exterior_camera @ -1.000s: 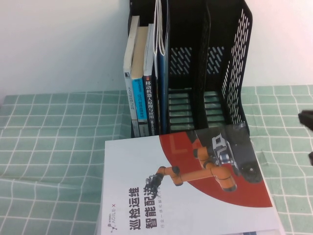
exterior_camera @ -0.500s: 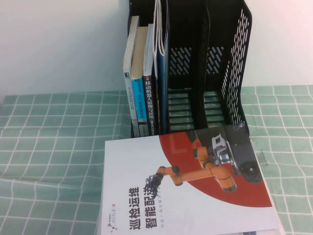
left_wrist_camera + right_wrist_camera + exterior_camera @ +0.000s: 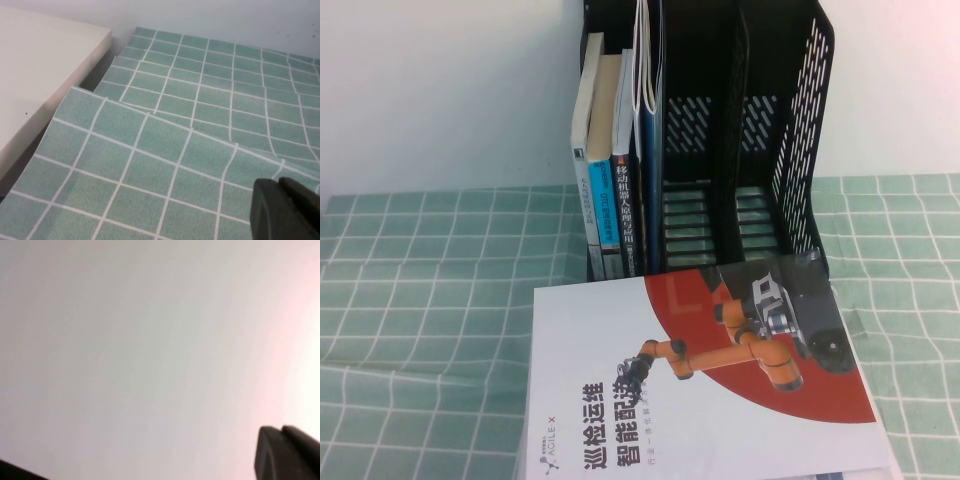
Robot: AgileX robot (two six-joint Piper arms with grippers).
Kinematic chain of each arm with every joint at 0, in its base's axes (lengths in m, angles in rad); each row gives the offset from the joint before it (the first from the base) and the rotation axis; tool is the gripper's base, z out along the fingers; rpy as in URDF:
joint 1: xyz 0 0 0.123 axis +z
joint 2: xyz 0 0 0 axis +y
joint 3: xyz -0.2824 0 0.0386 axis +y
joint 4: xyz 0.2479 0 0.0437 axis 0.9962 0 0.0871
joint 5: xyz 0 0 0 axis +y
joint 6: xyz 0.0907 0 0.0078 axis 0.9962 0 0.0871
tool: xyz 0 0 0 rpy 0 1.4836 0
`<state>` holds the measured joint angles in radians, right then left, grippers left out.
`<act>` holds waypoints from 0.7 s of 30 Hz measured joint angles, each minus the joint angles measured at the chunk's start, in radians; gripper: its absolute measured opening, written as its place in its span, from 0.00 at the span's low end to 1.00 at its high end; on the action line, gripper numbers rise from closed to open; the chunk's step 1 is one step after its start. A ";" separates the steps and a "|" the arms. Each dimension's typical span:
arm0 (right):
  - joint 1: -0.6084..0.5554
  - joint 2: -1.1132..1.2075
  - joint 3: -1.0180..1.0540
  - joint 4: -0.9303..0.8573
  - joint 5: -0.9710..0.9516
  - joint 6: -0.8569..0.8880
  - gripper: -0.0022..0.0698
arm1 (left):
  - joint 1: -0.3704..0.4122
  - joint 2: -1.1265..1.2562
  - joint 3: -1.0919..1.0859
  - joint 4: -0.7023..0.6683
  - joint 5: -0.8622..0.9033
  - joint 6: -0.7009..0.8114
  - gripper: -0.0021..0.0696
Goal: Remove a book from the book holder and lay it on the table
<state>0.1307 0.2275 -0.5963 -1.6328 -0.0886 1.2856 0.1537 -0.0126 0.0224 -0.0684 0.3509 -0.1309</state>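
The book [image 3: 700,400], white with a red curved area, an orange robot arm picture and a dark blue title, lies flat on the table [image 3: 440,280] in front of the black book holder [image 3: 800,130]. Neither gripper shows in the high view. My left gripper [image 3: 279,186] shows in the left wrist view over bare mint-green cloth [image 3: 175,140], its jaws together and empty. My right gripper [image 3: 281,431] shows in the right wrist view against a blank pale surface, its jaws together and empty. The book is not in either wrist view.
Upright books with blue spines [image 3: 605,150] and a thin white booklet [image 3: 642,60] stand in the holder's left compartments. Its two right compartments hold nothing. A cream slab [image 3: 40,65] borders the wrinkled cloth in the left wrist view. A white wall stands behind.
One second ago the right gripper's dark tips showed at the right edge of the high view; they have since left it. The book and holder have not moved.
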 joint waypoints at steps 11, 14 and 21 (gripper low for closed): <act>-0.057 -0.243 0.190 1.128 0.562 -0.857 0.03 | 0.000 0.000 0.000 0.000 0.000 0.000 0.03; -0.062 -0.243 0.260 1.230 0.690 -0.898 0.03 | 0.000 0.000 0.000 0.000 0.000 0.000 0.02; -0.062 -0.243 0.421 1.398 0.607 -1.111 0.03 | -0.002 0.000 0.000 0.000 0.000 0.000 0.03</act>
<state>0.0689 -0.0150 -0.1757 -0.2350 0.5182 0.1749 0.1520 -0.0126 0.0224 -0.0684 0.3509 -0.1309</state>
